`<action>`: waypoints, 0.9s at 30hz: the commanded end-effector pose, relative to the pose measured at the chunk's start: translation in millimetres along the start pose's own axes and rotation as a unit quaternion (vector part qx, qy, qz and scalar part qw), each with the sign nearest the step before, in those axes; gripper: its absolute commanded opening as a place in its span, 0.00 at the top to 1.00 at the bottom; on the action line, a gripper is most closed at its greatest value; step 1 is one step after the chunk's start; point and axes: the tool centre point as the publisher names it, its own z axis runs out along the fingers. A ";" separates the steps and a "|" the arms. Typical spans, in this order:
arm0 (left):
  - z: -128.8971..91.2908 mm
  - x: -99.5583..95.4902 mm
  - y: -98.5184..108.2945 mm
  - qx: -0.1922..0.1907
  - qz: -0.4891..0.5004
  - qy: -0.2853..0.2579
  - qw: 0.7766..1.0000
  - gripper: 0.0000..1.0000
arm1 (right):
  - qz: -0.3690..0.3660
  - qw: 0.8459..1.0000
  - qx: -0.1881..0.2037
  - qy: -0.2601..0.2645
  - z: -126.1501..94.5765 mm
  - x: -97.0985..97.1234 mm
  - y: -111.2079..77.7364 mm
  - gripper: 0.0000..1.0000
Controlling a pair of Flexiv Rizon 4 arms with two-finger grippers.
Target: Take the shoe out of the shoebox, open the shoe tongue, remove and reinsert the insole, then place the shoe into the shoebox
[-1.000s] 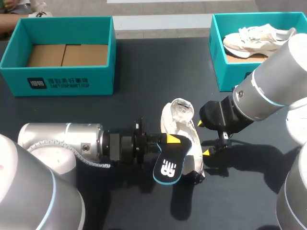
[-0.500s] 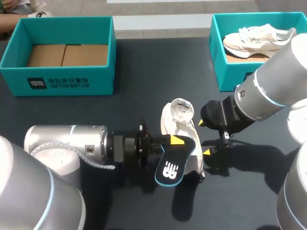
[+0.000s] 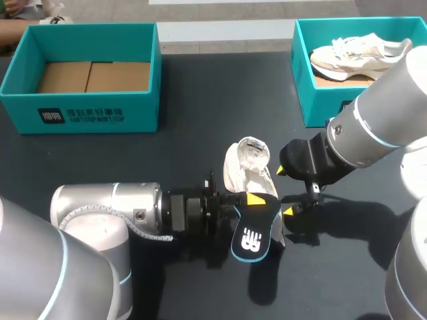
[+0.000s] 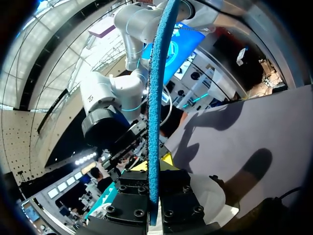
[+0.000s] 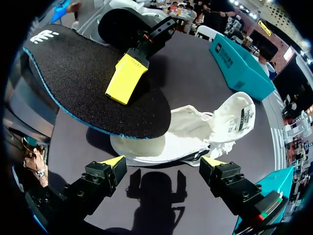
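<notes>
Two teal shoeboxes (image 3: 93, 113) (image 3: 313, 100), two pale shoes (image 3: 245, 167) (image 3: 353, 53), one black insole (image 3: 253, 233), two hands (image 3: 253, 200) (image 3: 283, 191).

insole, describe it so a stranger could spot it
On the dark table, find the white shoe between the two arms. The insole is held over its near end by the left pincer: flat and black, with a blue edge and white logo.

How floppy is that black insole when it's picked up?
Probably bendy but not limp: the insole, pinched near one end by the left jaws, juts out without drooping. Likely light, since the left wrist view shows it edge-on and thin. Its woven-looking top should grip rather than slip.
</notes>
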 end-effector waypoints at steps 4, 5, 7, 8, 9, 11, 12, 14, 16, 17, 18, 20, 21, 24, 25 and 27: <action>3.2 4.0 6.5 -0.008 0.001 -0.006 1.000 1.00 | -0.002 1.000 -0.006 -0.001 0.7 1.7 -3.0 0.00; 3.2 4.1 8.1 -0.009 0.002 -0.006 1.000 1.00 | -0.001 1.000 -0.003 0.000 -0.4 1.7 -5.0 0.00; 3.7 4.8 12.7 -0.013 0.006 -0.006 1.000 1.00 | -0.002 1.000 0.003 0.002 -3.1 1.4 -8.4 0.00; 4.0 5.1 14.0 -0.013 0.006 -0.005 1.000 1.00 | -0.001 1.000 0.005 0.002 -4.4 1.2 -10.3 0.00; 4.4 5.6 14.7 -0.013 0.005 -0.005 1.000 1.00 | -0.001 1.000 0.005 0.002 -5.8 0.9 -11.5 0.00; 4.9 6.3 15.8 -0.013 0.006 -0.006 1.000 1.00 | -0.001 1.000 0.010 0.004 -7.1 0.4 -12.7 0.00; 5.6 7.1 16.6 -0.011 0.002 -0.009 1.000 1.00 | -0.001 1.000 0.010 0.004 -7.7 -0.1 -13.1 0.00; 6.7 7.5 17.0 -0.008 0.000 -0.012 1.000 1.00 | -0.001 1.000 0.010 0.003 -8.1 -0.8 -13.5 0.00; 9.0 6.9 15.2 -0.001 -0.004 -0.016 1.000 1.00 | -0.001 1.000 0.010 0.003 -8.1 -0.8 -13.5 0.00; 10.1 6.5 14.3 -0.001 -0.004 -0.015 1.000 1.00 | -0.001 1.000 0.010 0.003 -8.1 -0.8 -13.5 0.00; 11.2 6.0 14.0 0.002 -0.004 -0.017 1.000 1.00 | -0.001 1.000 0.010 0.003 -8.1 -0.8 -13.5 0.00; 14.0 5.3 15.1 0.001 -0.008 -0.018 1.000 1.00 | -0.001 1.000 0.010 0.003 -8.1 -0.8 -13.5 0.00; 15.3 5.3 15.9 0.002 -0.010 -0.020 1.000 1.00 | -0.001 1.000 0.010 0.003 -8.1 -0.8 -13.5 0.00; 20.4 7.1 19.7 0.003 -0.014 -0.018 1.000 1.00 | -0.001 1.000 0.010 0.003 -8.1 -0.8 -13.5 0.00; 21.4 7.6 20.6 0.003 -0.015 -0.018 1.000 1.00 | -0.001 1.000 0.010 0.003 -8.1 -0.8 -13.5 0.00; 23.6 8.0 22.4 0.004 -0.017 -0.018 1.000 1.00 | -0.001 1.000 0.010 0.003 -8.1 -0.8 -13.5 0.00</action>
